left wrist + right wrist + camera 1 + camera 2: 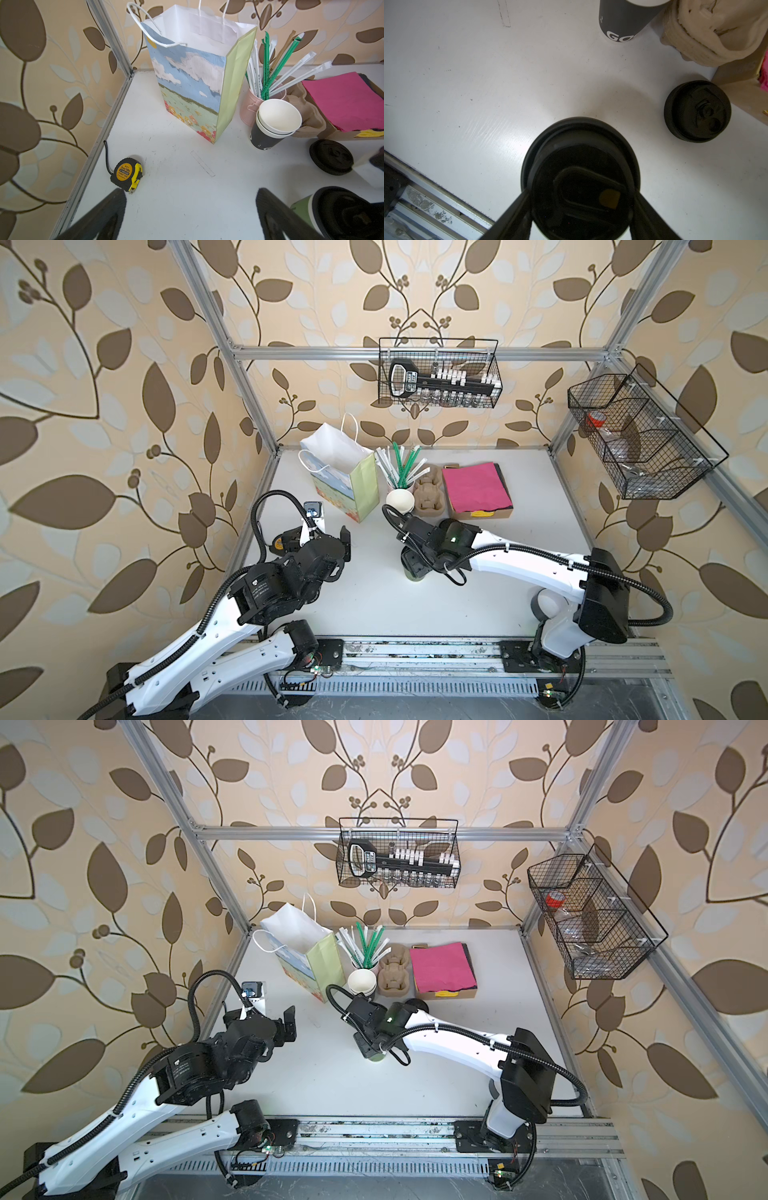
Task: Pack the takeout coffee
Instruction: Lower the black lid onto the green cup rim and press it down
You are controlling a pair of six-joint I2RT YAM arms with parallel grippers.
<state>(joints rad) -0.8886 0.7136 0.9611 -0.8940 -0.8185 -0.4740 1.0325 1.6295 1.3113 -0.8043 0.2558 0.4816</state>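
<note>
Two white-and-black arms fill the near edge in both top views, the left arm point(232, 614) and the right arm point(532, 562), reaching over one white surface point(374, 614). The left jaws stand spread as wide as they go, holding nothing. The right jaws sit partly closed, one finger point(512, 212) over each side of the takeout coffee's lid point(581, 166). Two black wire baskets hang on the frame, a back basket point(440, 373) and a side basket point(640, 435). One paper bag point(191, 83) stands upright and open at the back left. Just right of it come one pink pot point(248, 110) crammed with wrapped straws point(266, 68), too bunched to count, a stack of pulp cup carriers point(428, 493), and one cardboard box point(482, 512) of napkins point(473, 485), pink on top. Two lidless cups point(276, 124) nest together in front of the pot. The one takeout coffee is near the middle of the surface, in front of those cups and well apart from the bag. One loose black lid point(697, 111) lies near it, by the box; whether single or stacked I cannot tell. One yellow-and-black tape measure point(126, 174) lies by the left edge
</note>
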